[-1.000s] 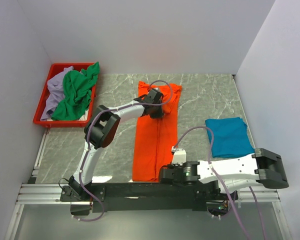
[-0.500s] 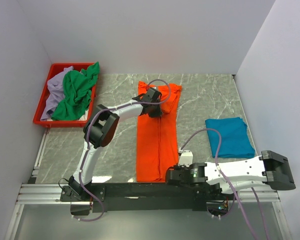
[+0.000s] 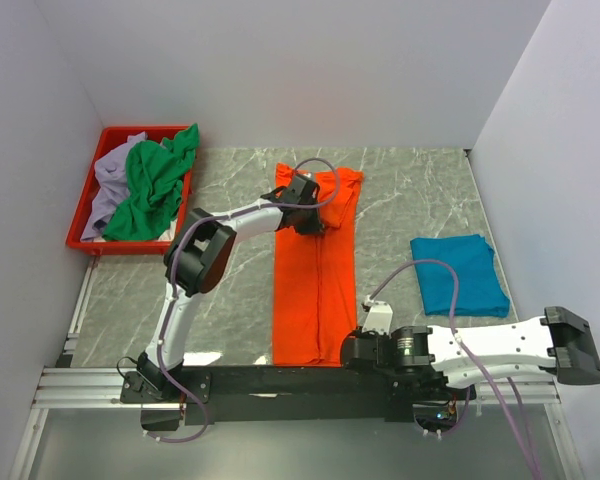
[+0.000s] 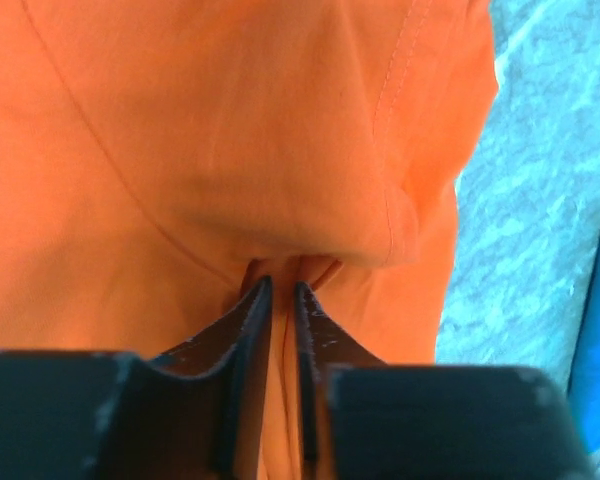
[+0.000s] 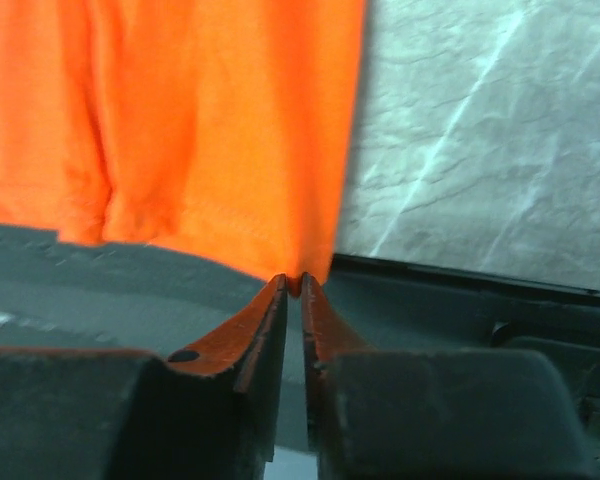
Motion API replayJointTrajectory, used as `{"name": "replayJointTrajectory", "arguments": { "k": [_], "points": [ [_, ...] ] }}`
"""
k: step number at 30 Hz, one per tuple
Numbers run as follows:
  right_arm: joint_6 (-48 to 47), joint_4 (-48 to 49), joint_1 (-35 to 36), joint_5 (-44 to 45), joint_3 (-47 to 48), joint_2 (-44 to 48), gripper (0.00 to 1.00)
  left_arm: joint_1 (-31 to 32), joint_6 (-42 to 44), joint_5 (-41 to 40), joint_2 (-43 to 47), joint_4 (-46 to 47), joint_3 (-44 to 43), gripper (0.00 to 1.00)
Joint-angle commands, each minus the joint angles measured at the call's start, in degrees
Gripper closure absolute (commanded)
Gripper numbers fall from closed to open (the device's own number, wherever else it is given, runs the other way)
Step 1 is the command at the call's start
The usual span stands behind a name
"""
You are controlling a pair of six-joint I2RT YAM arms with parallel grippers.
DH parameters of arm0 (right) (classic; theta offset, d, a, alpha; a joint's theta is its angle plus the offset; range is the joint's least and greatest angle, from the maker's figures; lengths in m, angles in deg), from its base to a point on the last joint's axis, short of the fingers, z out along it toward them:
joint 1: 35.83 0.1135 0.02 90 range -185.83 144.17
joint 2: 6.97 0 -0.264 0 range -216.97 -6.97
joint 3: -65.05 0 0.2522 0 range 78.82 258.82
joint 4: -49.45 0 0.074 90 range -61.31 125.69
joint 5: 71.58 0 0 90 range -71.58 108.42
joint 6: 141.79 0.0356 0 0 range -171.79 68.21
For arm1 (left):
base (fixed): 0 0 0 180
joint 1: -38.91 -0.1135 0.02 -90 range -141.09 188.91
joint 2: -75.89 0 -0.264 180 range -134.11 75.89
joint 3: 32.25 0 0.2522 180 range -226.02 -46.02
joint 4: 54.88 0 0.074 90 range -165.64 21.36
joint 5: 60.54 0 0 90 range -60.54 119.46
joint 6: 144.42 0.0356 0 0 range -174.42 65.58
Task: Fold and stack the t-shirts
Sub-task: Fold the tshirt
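The orange t-shirt (image 3: 315, 270) lies as a long narrow strip down the middle of the table. My left gripper (image 3: 307, 208) is just opening at a fold of it near its far end; cloth bunches between the fingertips in the left wrist view (image 4: 280, 285). My right gripper (image 3: 345, 352) is just opening at its near right corner (image 5: 302, 280) at the table's front edge. The teal blue t-shirt (image 3: 459, 272) lies folded at the right. The green t-shirt (image 3: 155, 190) and the pale lavender t-shirt (image 3: 108, 185) lie crumpled in the tray.
A red plastic tray (image 3: 85, 240) stands at the back left of the marble table. The black front rail (image 3: 280, 380) runs along the near edge. White walls close in on three sides.
My right arm has moved slightly right along the front edge, pulling the orange shirt's near hem right and straightening the strip. The left gripper has shifted slightly.
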Motion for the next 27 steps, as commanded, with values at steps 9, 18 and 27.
{"name": "replayJointTrajectory", "arguments": {
  "k": [9,18,27],
  "points": [
    [0.8,-4.8,0.4,2.8,3.5,9.8,0.69,-0.4,0.4,4.9,15.9,4.2,9.8,0.71],
    [-7.2,1.7,0.1,3.8,12.8,-4.0,0.64,0.2,-10.0,-2.7,38.4,8.8,40.7,0.84],
    [-12.2,9.7,-4.1,-0.4,12.4,-10.2,0.62,6.1,-15.2,-3.8,59.9,9.5,65.3,0.71]
  ]
}}
